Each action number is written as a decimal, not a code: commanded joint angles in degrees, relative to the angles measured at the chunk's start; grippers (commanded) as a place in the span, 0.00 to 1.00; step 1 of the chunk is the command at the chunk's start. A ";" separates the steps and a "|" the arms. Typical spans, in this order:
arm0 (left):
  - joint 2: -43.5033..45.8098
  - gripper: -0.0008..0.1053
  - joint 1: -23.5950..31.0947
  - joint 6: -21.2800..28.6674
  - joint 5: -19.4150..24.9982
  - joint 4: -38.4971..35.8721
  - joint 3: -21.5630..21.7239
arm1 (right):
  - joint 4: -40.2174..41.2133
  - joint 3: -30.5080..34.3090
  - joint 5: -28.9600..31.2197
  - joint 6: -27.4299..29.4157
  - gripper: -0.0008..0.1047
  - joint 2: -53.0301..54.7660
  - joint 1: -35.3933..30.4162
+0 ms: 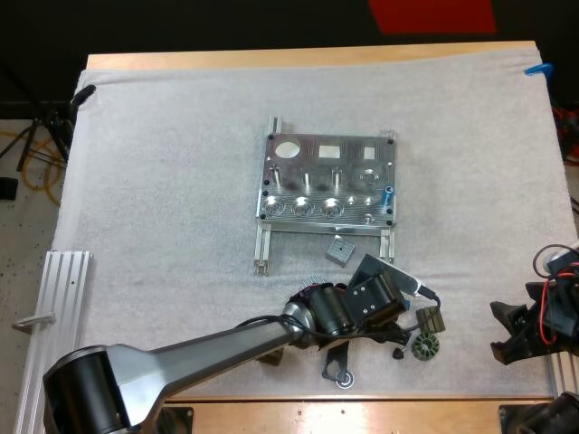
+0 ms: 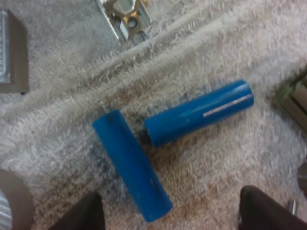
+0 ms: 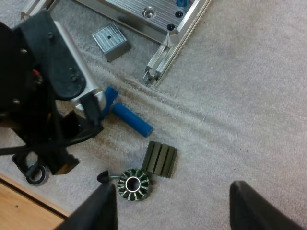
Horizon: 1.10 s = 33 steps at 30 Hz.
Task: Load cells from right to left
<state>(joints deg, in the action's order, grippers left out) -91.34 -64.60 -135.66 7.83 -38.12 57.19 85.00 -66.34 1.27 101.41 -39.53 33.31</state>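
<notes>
Looking down on the metal fixture (image 1: pixel 327 181) at the middle of the white mat (image 1: pixel 163 181), with 1 blue cell (image 1: pixel 387 193) seated at its right edge. Close to the mat's near edge, the left gripper (image 2: pixel 172 218): fingers wide apart, gripping nothing, hanging right above 2 loose blue pieces. Flat on the mat, both of them: a first blue cylinder (image 2: pixel 132 165) and a second blue cylinder (image 2: pixel 199 113), ends close together in a V, touching or not, cannot tell. Over by the mat's right edge, the right gripper (image 3: pixel 172 211): spread wide too, empty, above bare mat. Just ahead of it, a dark ribbed block (image 3: pixel 159 159) beside a round toothed ring (image 3: pixel 133 183). Between fixture and left arm, a small grey square block (image 1: pixel 339 250).
</notes>
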 commanded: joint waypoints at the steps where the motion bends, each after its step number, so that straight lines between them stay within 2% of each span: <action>1: -0.55 0.56 -0.26 -1.03 1.20 0.43 -0.09 | 0.34 -0.12 0.23 0.46 0.49 0.27 0.07; 15: -6.76 0.56 -0.26 -0.91 1.83 1.10 -0.09 | 0.34 -0.12 0.23 0.46 0.49 0.27 0.07; 21: -7.95 0.56 -0.26 -0.91 2.10 3.75 -0.09 | 0.34 -0.12 0.23 0.46 0.49 0.27 0.07; 29: -7.95 0.56 -0.16 -0.91 4.77 5.01 -0.09 | 0.34 -0.12 0.23 0.59 0.49 0.27 0.07; 33: -7.95 0.50 -0.16 -0.79 7.08 5.01 -0.09 | 0.34 -0.12 0.23 0.78 0.49 0.27 0.07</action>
<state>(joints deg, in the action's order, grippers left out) -99.49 -64.60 -136.24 13.34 -33.17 57.03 85.00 -66.34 1.41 101.63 -39.53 33.31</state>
